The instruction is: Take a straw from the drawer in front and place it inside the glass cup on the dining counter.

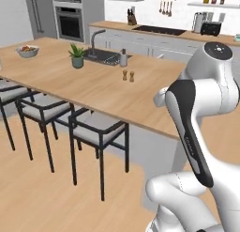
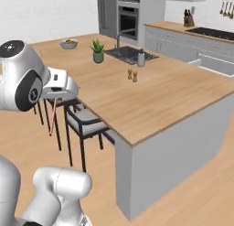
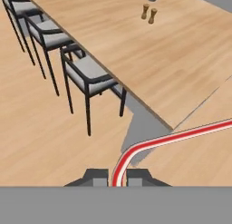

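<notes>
pincer (image 2: 56, 99) gripping straw (image 2: 53, 116) — beside dining counter (image 2: 151, 97)

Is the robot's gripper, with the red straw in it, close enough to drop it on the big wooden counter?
Probably not yet. The gripper, shut on the straw, hangs off the dining counter, above the floor by the stools. Nothing blocks the way; it likely just needs to move nearer.

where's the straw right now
The straw is pinched in the shut gripper, hanging beside the nearest stool, off the dining counter's corner.
</notes>
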